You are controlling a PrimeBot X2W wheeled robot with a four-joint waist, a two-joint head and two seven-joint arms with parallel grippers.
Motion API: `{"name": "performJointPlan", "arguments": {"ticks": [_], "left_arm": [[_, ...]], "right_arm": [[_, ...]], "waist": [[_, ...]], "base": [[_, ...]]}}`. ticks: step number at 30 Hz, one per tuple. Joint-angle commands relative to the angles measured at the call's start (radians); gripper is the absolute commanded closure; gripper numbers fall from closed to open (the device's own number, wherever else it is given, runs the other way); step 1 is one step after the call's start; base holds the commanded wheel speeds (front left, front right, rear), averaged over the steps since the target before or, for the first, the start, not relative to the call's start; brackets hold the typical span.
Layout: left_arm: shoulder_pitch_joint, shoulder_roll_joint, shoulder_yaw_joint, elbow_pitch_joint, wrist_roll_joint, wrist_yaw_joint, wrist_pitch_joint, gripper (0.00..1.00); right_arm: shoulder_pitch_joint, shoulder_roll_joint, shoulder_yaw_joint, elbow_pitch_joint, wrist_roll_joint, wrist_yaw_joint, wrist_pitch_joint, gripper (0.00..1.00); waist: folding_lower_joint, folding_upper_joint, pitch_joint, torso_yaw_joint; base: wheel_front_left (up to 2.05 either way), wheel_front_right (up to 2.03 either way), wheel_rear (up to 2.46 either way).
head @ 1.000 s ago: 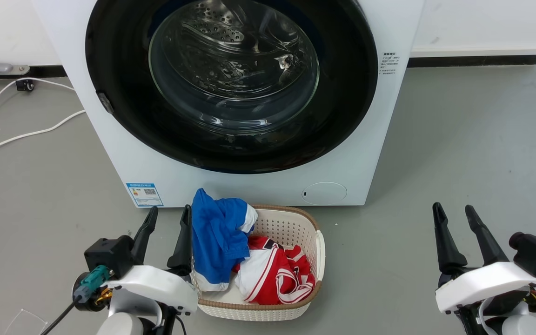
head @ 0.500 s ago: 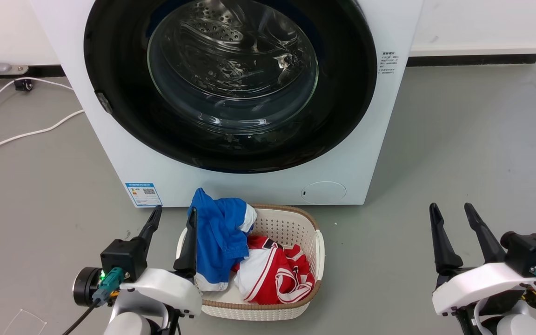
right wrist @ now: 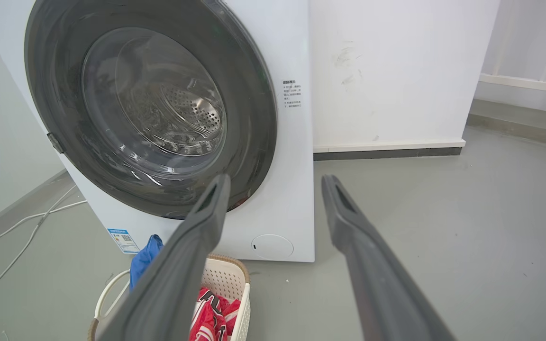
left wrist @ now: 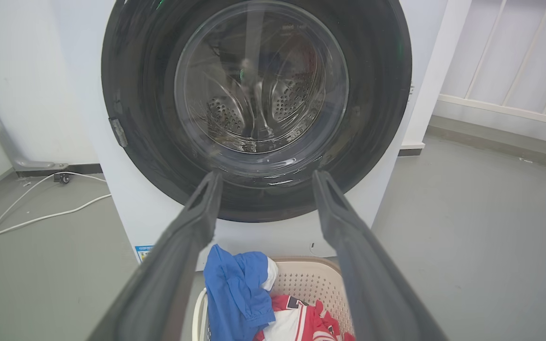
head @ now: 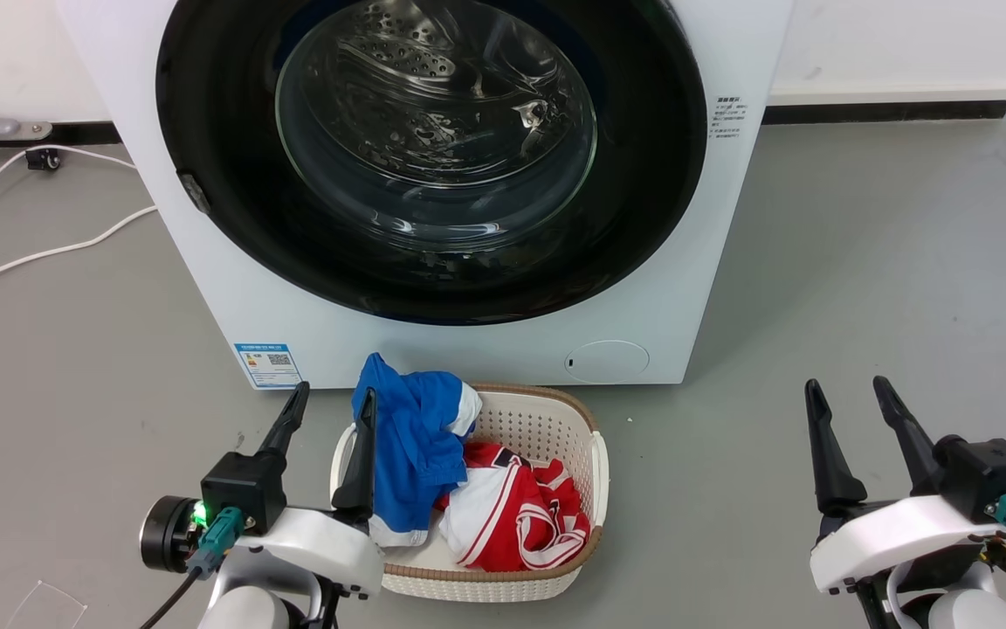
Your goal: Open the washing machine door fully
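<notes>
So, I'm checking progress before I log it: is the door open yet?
No, the door sits shut, flush against the white front of the washing machine.

Nothing can be read outright: no brand name, word or number is legible. At the lower left of the head view, on the white front of the washing machine [head: 468, 349], sits a blue label sticker [head: 268, 364]. It has a blue header band, a small square code [head: 281, 359] like a QR code on its right side, and lines of print too fine to make out. In the upper middle of the right wrist view, on the same white front just beside the washing machine door [right wrist: 249, 118], stands a short block of dark print [right wrist: 292, 94]. It has a bolder heading over several lines, and its characters are too small to read.
</notes>
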State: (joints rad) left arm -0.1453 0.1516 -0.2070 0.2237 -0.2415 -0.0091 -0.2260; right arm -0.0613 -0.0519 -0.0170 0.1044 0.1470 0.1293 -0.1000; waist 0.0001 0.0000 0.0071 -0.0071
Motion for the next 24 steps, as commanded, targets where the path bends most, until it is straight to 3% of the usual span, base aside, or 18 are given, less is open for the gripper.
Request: {"name": "performJointPlan", "arguments": {"ticks": [1, 18, 24], "left_arm": [[-0.008, -0.001, 0.005, 0.002, 0.018, -0.007, -0.01, 0.0], [-0.011, -0.03, 0.037, 0.052, 0.093, -0.034, -0.041, 0.0], [-0.007, -0.042, 0.056, 0.065, 0.085, -0.044, -0.042, 0.0]], "right_arm": [[-0.001, 0.002, -0.003, -0.004, -0.013, 0.002, -0.009, 0.0], [0.001, 0.003, 0.0, 0.012, -0.093, 0.001, -0.036, 0.0], [0.007, 0.003, -0.002, 0.022, -0.07, 0.001, -0.041, 0.0]], "waist": [[-0.0001, 0.0, 0.0, 0.0], [-0.0001, 0.0, -0.002, 0.001], [-0.0001, 0.0, -0.004, -0.001]], "base": [[0.0, 0.0, 0.0], [0.0, 0.0, 0.0], [0.0, 0.0, 0.0]]}}
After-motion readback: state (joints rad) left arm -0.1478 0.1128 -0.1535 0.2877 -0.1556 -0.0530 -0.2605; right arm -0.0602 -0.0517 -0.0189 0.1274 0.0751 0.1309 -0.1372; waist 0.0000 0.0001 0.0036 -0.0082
